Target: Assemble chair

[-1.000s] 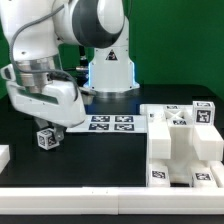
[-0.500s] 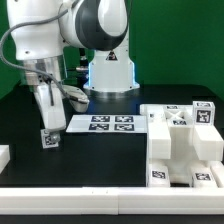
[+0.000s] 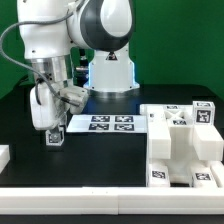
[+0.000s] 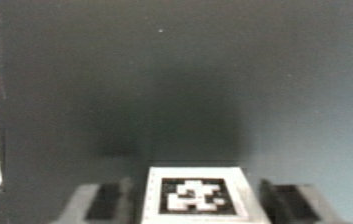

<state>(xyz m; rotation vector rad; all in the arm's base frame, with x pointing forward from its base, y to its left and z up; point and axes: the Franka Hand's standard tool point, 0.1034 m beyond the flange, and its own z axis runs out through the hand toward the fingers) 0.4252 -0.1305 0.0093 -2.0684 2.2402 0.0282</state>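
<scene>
The gripper (image 3: 53, 137) pinches a small tagged piece (image 4: 198, 195) between half-open jaws. It is down at the table (image 3: 100, 160), ready to be let go.

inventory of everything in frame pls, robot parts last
chair assembly: one, white, stepped block with tags, on the table at the exterior view's right
chair piece: one, white with a tag, small, between the gripper's fingers at the exterior view's left, at or just above the table; wrist view shows its tag face
marker board: one, white, flat, several tags, mid table
white piece: one, partly cut off at the exterior view's left edge
table: one, black
backdrop: green
gripper: one, shut on the chair piece
arm: one, white
</scene>
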